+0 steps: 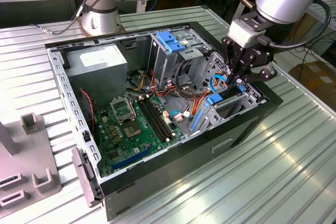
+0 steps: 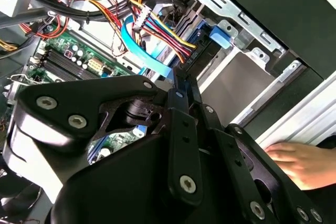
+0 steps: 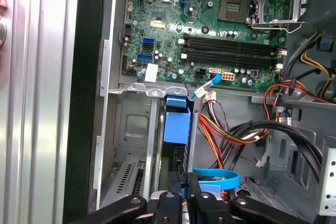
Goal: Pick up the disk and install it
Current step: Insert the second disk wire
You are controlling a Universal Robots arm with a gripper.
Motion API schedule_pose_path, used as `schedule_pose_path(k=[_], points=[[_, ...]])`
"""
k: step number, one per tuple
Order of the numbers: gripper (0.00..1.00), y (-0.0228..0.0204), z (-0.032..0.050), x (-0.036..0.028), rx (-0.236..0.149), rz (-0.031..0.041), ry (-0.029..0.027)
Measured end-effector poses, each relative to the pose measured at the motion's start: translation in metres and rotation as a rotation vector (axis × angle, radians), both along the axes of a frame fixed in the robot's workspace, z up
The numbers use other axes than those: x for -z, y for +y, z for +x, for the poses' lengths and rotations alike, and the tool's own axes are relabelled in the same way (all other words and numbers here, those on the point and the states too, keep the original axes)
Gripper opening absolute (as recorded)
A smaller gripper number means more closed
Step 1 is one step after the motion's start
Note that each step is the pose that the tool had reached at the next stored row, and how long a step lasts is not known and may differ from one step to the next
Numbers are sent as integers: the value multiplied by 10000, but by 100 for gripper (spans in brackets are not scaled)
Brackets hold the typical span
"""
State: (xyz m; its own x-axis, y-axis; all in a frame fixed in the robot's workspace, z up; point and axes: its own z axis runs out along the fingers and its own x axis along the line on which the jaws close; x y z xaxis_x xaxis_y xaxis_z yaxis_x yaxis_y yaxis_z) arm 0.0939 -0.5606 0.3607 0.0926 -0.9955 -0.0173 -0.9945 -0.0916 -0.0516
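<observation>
On a ribbed metal workbench (image 1: 273,171), an open computer case (image 1: 173,182) lies on its side. The gripper (image 1: 234,80) reaches into the case's drive bay, its fingers (image 3: 181,195) drawn close together on the edge of the disk (image 3: 176,124), which stands on edge in the bay directly below the jaws; only its blue carrier shows clearly, the metal body largely hidden. Just beside the jaws curls a blue data cable (image 3: 218,178); further off lies the green motherboard (image 3: 210,30). A person's hand (image 2: 302,163) rests outside the case, partly cut off.
</observation>
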Motion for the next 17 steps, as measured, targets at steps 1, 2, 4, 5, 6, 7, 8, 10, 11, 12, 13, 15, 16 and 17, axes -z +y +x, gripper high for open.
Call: schedule_pose_path(k=[1, 2, 4, 5, 6, 7, 8, 10, 11, 12, 13, 15, 16, 17], points=[[16, 0, -14, 7, -28, 18, -56], [16, 0, -28, 11, -46, 31, -92], [16, 0, -39, 3, -61, 34, -122], [16, 0, -39, -5, -62, 35, -123], [16, 0, -39, -15, -63, 33, -124], [16, 0, -39, -28, -64, 33, -131], [16, 0, -40, -28, -64, 35, -144], [16, 0, -71, -27, -77, 36, -204], [16, 0, -83, -22, -86, 42, -256], [16, 0, -91, -19, -95, 48, -306], [16, 0, -98, -16, -105, 51, -373], [16, -1, -123, -4, -113, 76, -597], [16, -2, -139, -2, -113, 78, -628], [16, -3, -154, -1, -113, 81, -645]])
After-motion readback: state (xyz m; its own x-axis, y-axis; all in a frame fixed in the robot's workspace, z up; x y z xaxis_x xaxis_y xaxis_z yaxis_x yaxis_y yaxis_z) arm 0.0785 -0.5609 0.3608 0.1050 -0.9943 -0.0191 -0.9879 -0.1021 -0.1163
